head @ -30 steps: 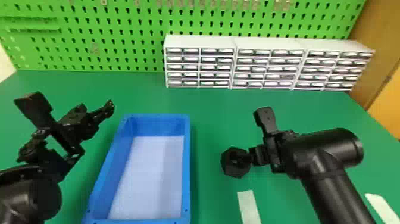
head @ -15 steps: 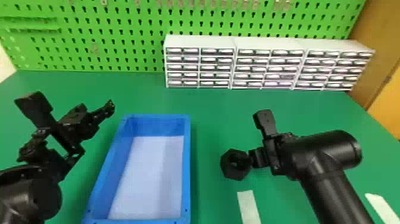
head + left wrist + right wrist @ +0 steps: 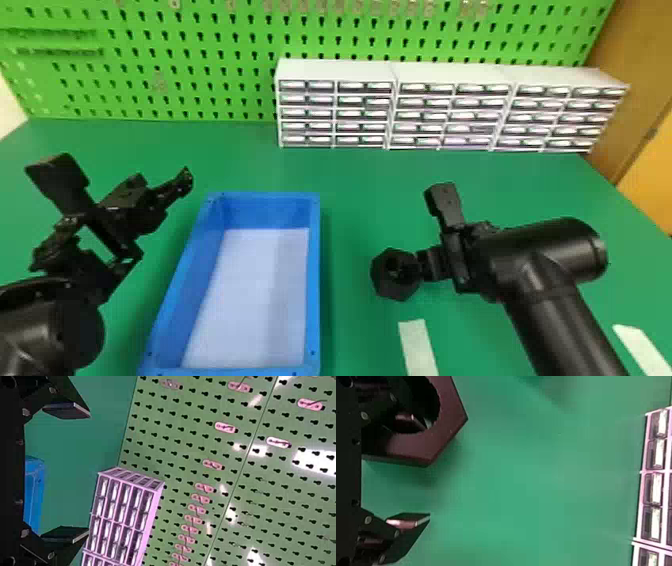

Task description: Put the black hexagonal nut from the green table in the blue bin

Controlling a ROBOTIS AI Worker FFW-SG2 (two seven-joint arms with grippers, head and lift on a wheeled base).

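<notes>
The black hexagonal nut is over the green table, right of the blue bin; whether it touches the table I cannot tell. My right gripper is open at the nut's right side, one finger against or over it, the other raised apart. In the right wrist view, one finger of the gripper overlaps the hole of the nut; the other is well away from it. My left gripper stands open left of the bin. In the left wrist view, nothing is between the gripper's fingers.
White drawer cabinets line the back of the table before a green pegboard. A pale tape strip lies in front of the nut, and another is at the right front.
My right gripper has closed partway over the last second. The nut has hardly moved, and my left arm and the bin have stayed in place.
</notes>
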